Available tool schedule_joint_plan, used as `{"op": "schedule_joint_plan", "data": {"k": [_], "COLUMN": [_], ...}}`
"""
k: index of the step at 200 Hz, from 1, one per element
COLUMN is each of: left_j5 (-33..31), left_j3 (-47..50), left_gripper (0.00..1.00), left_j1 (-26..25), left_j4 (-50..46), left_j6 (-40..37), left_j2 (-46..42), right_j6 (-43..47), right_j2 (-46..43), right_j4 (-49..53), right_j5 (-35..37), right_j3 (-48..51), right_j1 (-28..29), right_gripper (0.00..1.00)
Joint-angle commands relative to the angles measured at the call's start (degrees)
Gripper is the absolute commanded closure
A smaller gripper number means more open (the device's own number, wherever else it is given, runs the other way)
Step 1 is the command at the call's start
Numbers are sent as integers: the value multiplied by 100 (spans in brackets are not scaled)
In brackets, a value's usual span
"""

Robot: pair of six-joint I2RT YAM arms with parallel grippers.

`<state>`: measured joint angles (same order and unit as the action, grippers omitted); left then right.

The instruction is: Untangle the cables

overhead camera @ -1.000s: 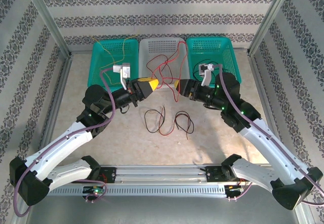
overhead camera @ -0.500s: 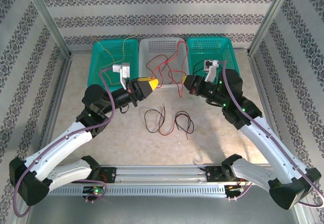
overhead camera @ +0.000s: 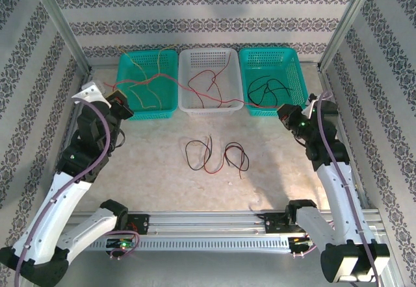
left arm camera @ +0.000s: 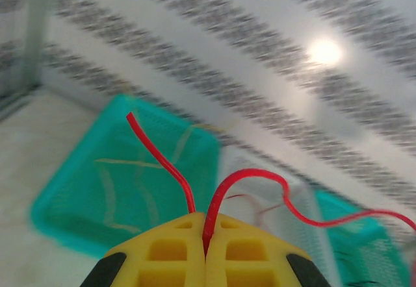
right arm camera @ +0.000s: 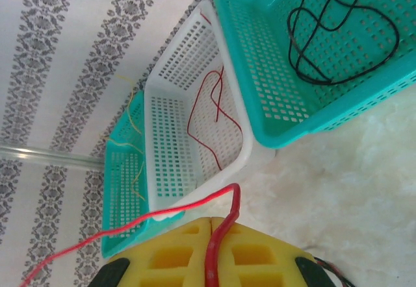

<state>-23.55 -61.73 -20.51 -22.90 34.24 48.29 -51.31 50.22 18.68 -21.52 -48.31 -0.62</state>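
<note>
- Pinching a red cable (left arm camera: 162, 162) between its yellow fingers (left arm camera: 162, 248), the left gripper (left arm camera: 205, 232) is clenched. The two pads are pressed together with the cable in the seam. One end rises to the left and the other part bends away to the right.
- The right gripper (right arm camera: 211, 241) is clenched as well. A red wire (right arm camera: 224, 212) comes out of the seam of its yellow pads and then curves off to the left. I cannot tell whether it is the same cable that the left gripper holds.
- Seen from above, the left arm (overhead camera: 84, 144) stands near the left edge of the table (overhead camera: 156, 176), with its tip close to the near left corner of the left teal basket (overhead camera: 148, 52).
- The right arm (overhead camera: 328, 150) stands near the right edge, with its tip just at the near right corner of the right teal basket (overhead camera: 268, 50).
- Three baskets stand side by side along the far edge of the table, and the white basket (overhead camera: 208, 50) is between the two teal ones.
- Thin yellow cables (overhead camera: 146, 86) lie in the left teal basket, a red loop (overhead camera: 207, 82) lies in the white basket, and a black cable (overhead camera: 266, 87) lies in the right teal basket.
- Near the middle of the table lies a loose tangle (overhead camera: 198, 152) of black and red loops that cross each other. A second small group of loops (overhead camera: 235, 156) lies just beside it on the right. Both are well apart from the baskets and from the arms.
</note>
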Motion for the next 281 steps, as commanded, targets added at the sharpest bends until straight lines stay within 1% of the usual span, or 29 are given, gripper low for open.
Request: {"op": "schedule_joint_plan", "data": {"k": [1, 23, 44, 69, 83, 91, 105, 126, 139, 155, 179, 184, 187, 198, 206, 212, 215, 219, 226, 232, 257, 281], "left_j5": [-394, 177, 884, 1938, 2351, 2432, 2409, 2457, 2793, 3241, 3335, 3360, 3388, 3615, 3622, 3604, 3599, 3583, 3511, 3450, 3218, 2954], "left_j3": [-117, -79, -168, -419, -560, -653, -907, -1012, -1310, -1822, -2367, -2460, -2552, -2906, -3273, -3520, -3608, -3698, -3765, -3759, -3660, -3593], "left_gripper": [100, 100, 100, 100, 100, 100, 100, 100, 100, 100, 100, 100, 97, 71, 58, 50, 42, 37, 34, 32, 31, 29], "left_j1": [322, 619, 658, 651, 581, 485, 306, 135, 74, -16, -106, -109, -112, -140, -184, -234, -255, -279, -324, -355, -350, -350], "left_j4": [-1000, -856, -414, 203, 610, 825, 920, 1461, 1626, 1645, 1588, 1539, 1507, 1329, 941, 679, 594, 509, 445, 456, 419, 235], "left_j6": [137, 297, 334, 462, 580, 599, 599, 740, 747, 682, 609, 614, 606, 475, 309, 148, 66, -33, -172, -231, -299, -372], "left_j2": [223, 418, 836, 1756, 2322, 2575, 2917, 3232, 3677, 4364, 5283, 5500, 5619, 6095, 6428, 6608, 6694, 6767, 6830, 6834, 6665, 6434], "right_j6": [36, 39, 106, 327, 405, 443, 547, 724, 848, 1008, 1158, 1210, 1247, 1470, 1701, 1850, 1905, 1970, 2005, 2010, 2132, 2220], "right_j2": [-20, 195, 602, 1403, 1959, 2310, 3025, 4165, 4853, 5557, 6420, 6593, 6702, 7029, 7133, 7083, 7030, 6937, 6730, 6555, 6035, 5819], "right_j4": [170, 27, -136, -202, -239, -258, -220, 65, 289, 624, 1208, 1428, 1572, 2211, 2618, 2847, 2924, 3004, 3036, 2969, 2908, 2986], "right_j5": [-75, -168, -162, 48, 177, 222, 229, 34, -76, -31, -61, -67, -75, 7, 238, 549, 755, 1014, 1368, 1453, 1397, 1172], "right_j3": [-279, -484, -829, -1671, -2270, -2653, -3408, -4678, -5425, -6267, -7352, -7590, -7712, -8264, -8550, -8546, -8508, -8416, -8174, -7945, -7411, -7174], "right_j1": [-70, -40, 186, 692, 943, 1082, 1268, 1470, 1564, 1626, 1645, 1649, 1647, 1660, 1675, 1700, 1722, 1738, 1743, 1716, 1627, 1586], "right_gripper": [100, 100, 100, 100, 100, 100, 100, 100, 100, 100, 100, 94, 89, 69, 56, 50, 48, 45, 42, 41, 41, 43]}}
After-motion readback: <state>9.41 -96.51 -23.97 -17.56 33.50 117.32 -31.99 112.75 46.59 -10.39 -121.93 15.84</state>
